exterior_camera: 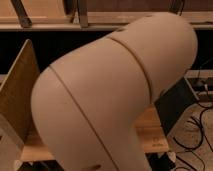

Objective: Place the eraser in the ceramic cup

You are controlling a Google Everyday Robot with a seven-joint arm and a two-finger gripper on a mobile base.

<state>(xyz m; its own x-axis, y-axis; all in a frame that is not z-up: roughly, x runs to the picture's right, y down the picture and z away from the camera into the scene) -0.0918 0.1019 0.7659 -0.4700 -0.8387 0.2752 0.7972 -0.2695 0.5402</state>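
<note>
Arm (100,107) before table (151,134), gripper seemingly hidden.

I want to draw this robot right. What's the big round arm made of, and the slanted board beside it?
The arm shell looks like smooth, matte beige plastic: even colour, soft sheen, thin seam lines between its sections. The slanted board, left of it, looks like raw plywood or pressed board: speckled brown, dull surface. The hand isn't in view.

The bulky arm casing (110,95) blocks everything from centre to 6 o'clock, and the end effector is out of sight. A wooden panel (20,95) walls off 9 o'clock. A strip of surface (150,132) lies open at 4 o'clock.
</note>
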